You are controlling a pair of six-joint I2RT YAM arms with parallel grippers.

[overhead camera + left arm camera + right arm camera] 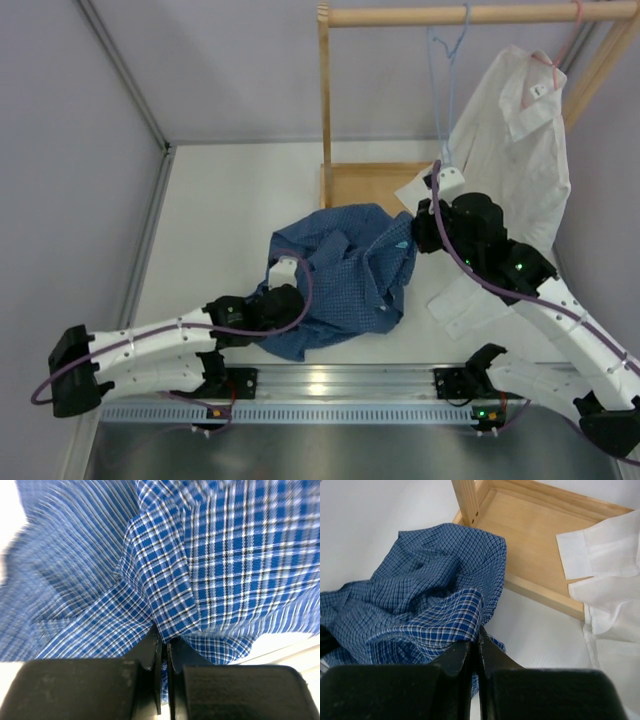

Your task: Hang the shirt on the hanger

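The dark blue checked shirt [340, 280] lies crumpled on the table's middle. My left gripper [290, 300] sits at its left edge, shut on a fold of the shirt [210, 570] that fills the left wrist view; cloth shows between the jaws of that gripper [164, 639]. My right gripper [420, 235] is at the shirt's right edge, shut on a raised hem of the shirt [455, 612], with the gripper [477, 639] pinching the cloth. The light blue hanger [447, 70] hangs by its hook from the wooden rail [470, 14], empty.
A white collared shirt [515, 130] hangs from a pink hanger [560, 50] at the rail's right and drapes onto the table. The rack's wooden base tray [540, 530] and its post [325, 110] stand just behind the blue shirt.
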